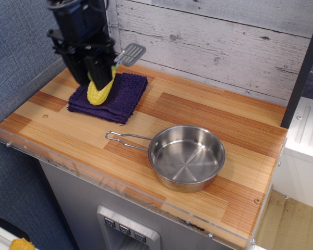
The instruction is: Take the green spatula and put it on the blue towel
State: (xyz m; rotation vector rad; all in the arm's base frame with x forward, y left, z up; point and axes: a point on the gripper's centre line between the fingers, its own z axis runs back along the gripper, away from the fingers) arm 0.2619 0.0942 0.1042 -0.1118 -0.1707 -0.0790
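Above the blue towel [123,96], the black gripper [94,78] clamps the green spatula [126,55] by its handle (grey blade jutting right). A yellow corn cob [99,92] lies on the towel. A steel pan [185,157] sits well right.

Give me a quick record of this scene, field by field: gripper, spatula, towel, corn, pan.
gripper: over the towel, shut on the spatula
spatula: held in the air, grey blade sticking out to the right of the gripper, not yet on the towel
towel: folded, back left of the counter
corn: lying on the towel, partly hidden by the gripper
pan: empty, front right of the towel, handle pointing left
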